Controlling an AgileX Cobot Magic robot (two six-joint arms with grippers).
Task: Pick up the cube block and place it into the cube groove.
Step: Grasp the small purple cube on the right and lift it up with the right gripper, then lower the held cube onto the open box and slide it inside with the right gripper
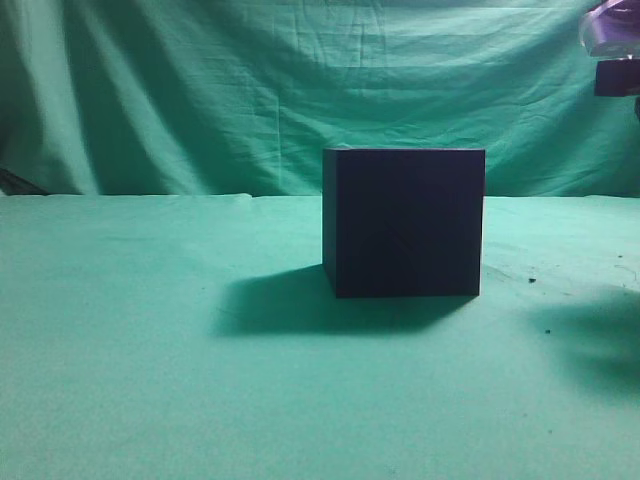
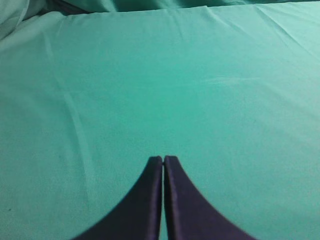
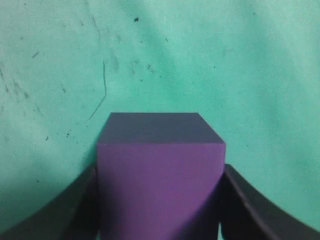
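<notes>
My right gripper (image 3: 160,200) is clamped on the cube block (image 3: 160,175) above the cloth (image 3: 225,75); left gripper (image 2: 163,161) fingers pressed together. I see the dark box (image 1: 404,221) standing mid-table.

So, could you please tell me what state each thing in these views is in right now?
cube block: clamped between the right gripper's fingers, held above the cloth.
right gripper: shut on the cube block.
left gripper: shut, empty, over bare cloth.
big dark box: upright on the green cloth, untouched; its recess is not visible from here.
</notes>
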